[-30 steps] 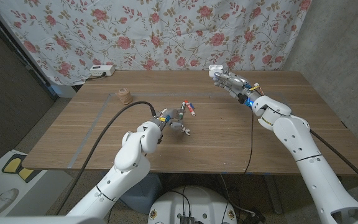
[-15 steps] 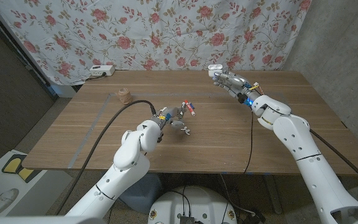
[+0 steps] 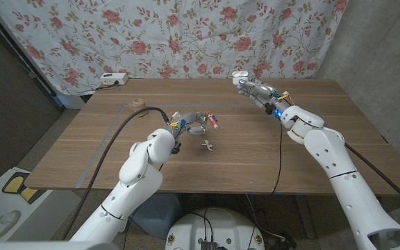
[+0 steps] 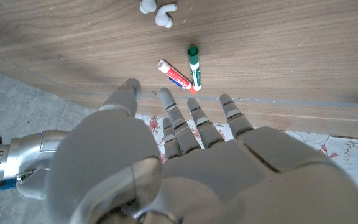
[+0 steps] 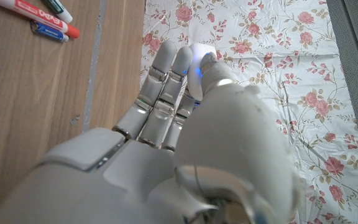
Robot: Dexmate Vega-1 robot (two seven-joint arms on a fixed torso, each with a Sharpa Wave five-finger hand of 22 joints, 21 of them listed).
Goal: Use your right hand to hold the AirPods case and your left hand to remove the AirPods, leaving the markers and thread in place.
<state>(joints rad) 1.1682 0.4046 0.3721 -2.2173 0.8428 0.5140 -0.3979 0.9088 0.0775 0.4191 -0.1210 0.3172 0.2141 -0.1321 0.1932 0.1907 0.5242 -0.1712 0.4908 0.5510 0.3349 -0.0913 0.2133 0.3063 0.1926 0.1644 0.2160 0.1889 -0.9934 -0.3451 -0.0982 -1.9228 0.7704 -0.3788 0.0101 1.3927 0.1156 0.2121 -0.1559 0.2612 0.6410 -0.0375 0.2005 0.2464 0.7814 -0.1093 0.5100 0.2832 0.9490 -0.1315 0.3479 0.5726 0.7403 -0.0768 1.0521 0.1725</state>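
White case (image 3: 239, 73) is pinched up in the right hand (image 3: 253, 87); AirPods (image 3: 207, 146) sit on the table near the empty, spread left hand (image 3: 194, 123). Tiny, slick, light, so pinch the stems.

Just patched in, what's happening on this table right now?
The right hand holds the small white AirPods case up at the table's far edge. The two white AirPods lie loose on the wooden table, beside the markers. The left hand hovers near them, fingers spread, holding nothing. A spool of thread sits further left.
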